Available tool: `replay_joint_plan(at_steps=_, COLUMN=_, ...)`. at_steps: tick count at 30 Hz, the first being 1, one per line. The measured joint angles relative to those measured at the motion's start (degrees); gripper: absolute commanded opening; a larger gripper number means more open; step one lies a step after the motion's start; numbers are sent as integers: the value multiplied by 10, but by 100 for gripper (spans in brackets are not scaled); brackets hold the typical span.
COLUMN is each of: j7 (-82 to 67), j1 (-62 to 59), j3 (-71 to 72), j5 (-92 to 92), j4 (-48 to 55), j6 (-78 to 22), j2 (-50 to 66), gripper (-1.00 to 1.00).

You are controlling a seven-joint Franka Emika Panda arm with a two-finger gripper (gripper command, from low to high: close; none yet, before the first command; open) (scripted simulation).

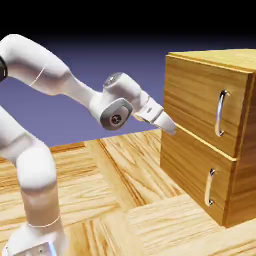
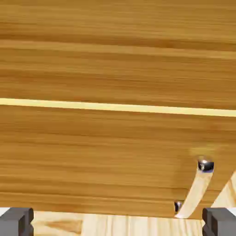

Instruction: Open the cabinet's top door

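The light-brown wood-grain cabinet [image 1: 235, 165] stands at the exterior view's right. Its top door [image 1: 200, 100] carries a curved silver handle [image 1: 221, 112]; the lower door [image 1: 192, 172] has its own handle [image 1: 210, 187]. My gripper [image 1: 169, 125] points at the cabinet front near the seam between the two doors, well left of the top handle. In the hand view both grey fingertips [image 2: 16, 221] sit wide apart at the bottom corners, open with nothing between them. Wood fills that view: the top door [image 2: 115, 55] above a pale seam, the lower handle [image 2: 198, 189] below it.
The wooden table [image 1: 125, 200] stretches under the arm and in front of the cabinet. A strip of it [image 2: 101, 225] shows at the bottom of the hand view.
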Motion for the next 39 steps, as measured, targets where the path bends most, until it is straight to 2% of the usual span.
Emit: replay_joint_plan(at_steps=39, j7=545, j1=429, j3=-465, j5=-972, j4=160, j6=-116, j2=-280, gripper=100)
